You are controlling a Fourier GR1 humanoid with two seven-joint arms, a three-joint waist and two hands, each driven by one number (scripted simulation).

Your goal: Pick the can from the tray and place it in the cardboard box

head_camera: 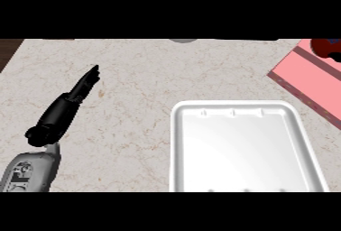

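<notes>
A white tray (pixel 246 149) sits on the pale stone desk (pixel 133 67) by its near right edge, and it looks bare, with no can to be seen in it. A pink box (pixel 313 83) lies at the far right corner, cut off by the side of the view, with something red and dark (pixel 328 47) on top of it that may be the can, but too little shows to tell. The left hand (pixel 80 90) rests on the left side of the desk with its fingers straight and together, holding nothing, and a small grey thing (pixel 183 40) peeks in at the far edge.
</notes>
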